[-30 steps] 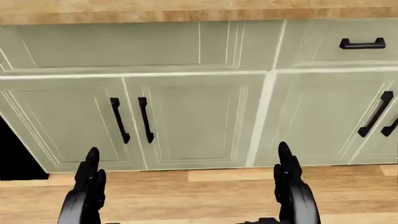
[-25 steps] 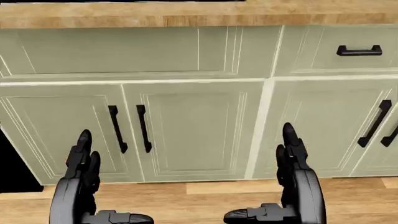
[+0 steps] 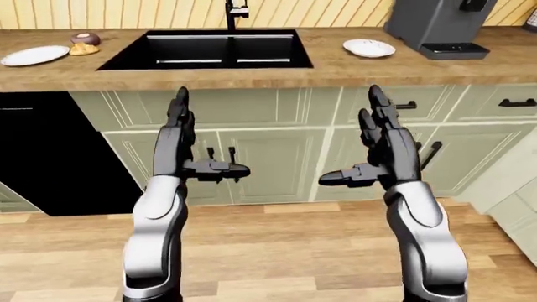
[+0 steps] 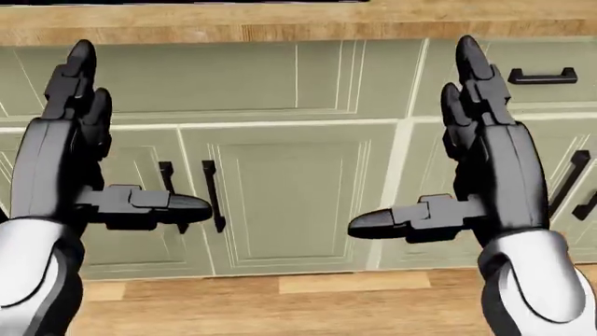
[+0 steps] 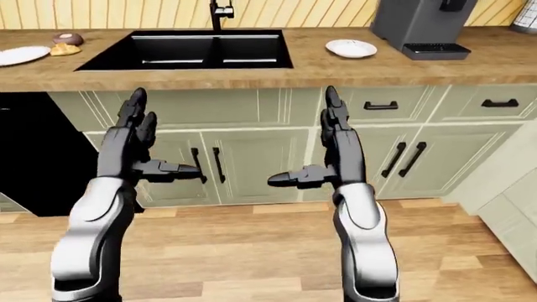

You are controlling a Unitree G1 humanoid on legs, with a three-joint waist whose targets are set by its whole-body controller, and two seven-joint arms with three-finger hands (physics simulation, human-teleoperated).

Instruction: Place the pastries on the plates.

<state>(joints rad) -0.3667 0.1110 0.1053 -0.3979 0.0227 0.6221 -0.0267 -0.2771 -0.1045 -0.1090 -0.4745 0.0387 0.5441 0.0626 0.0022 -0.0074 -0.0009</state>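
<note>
Two plates [image 3: 34,55] [image 3: 369,48] flank the sink [image 3: 209,49]; no writing legible.

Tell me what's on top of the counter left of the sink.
A white plate near the left edge, empty, with two pastries beside it on the wood. Anything farther left is out of view.

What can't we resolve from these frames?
- Pastries: left-eye view, too small to tell count or kind.
- Left plate: cut by the view's left edge.
- Most of countertop and sink, both plates: outside head view.
- Coffee machine: top cut off.
- Both open hands, left and right, hide cabinet handles.
</note>
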